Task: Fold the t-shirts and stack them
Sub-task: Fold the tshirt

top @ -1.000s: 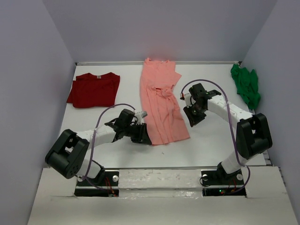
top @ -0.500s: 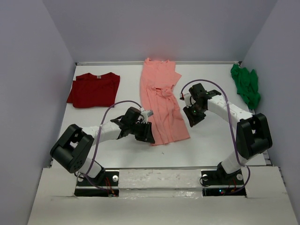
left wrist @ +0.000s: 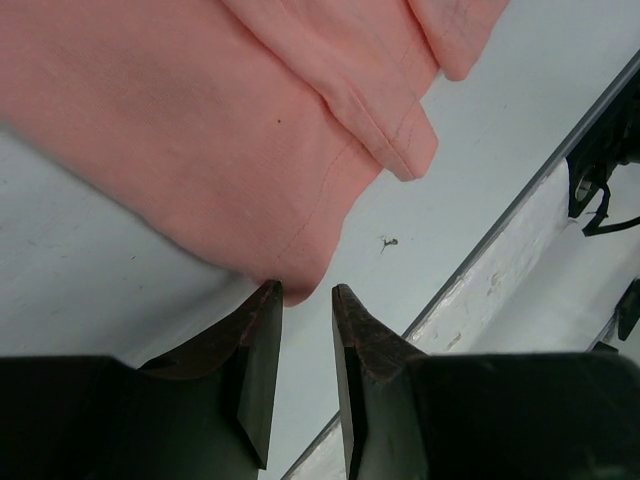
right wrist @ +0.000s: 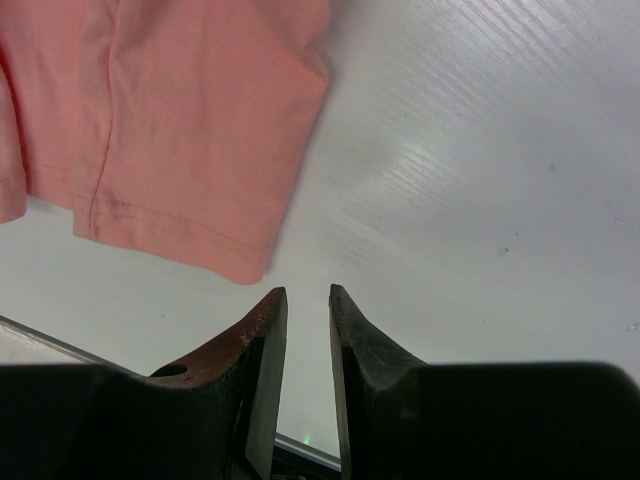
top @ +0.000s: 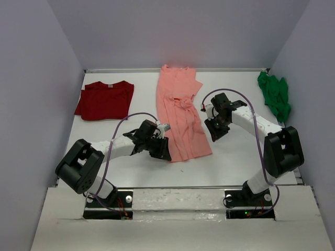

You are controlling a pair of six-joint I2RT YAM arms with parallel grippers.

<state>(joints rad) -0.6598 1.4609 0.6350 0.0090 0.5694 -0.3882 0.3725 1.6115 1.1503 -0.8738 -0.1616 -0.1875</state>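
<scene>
From the top view I can make out the fingers of both arms. The wrist views crop the pink shirt [top: 180, 120] down to a corner each.

Left end effector [left wrist: 305, 295]: jaws a narrow slit apart with bare bench [top: 235, 151] showing through. The near hem corner of the pink shirt is right at the tips, and I can't tell if it's touching.

Right end effector [right wrist: 307, 292]: same narrow slit, nothing in it, with another pink corner just beside it.

Count: three shirts.
- Pink lies long down the middle.
- The red shirt [top: 104, 99] lies flat, far left.
- The green shirt [top: 275, 95] is bunched up far right, shape unreadable.
</scene>
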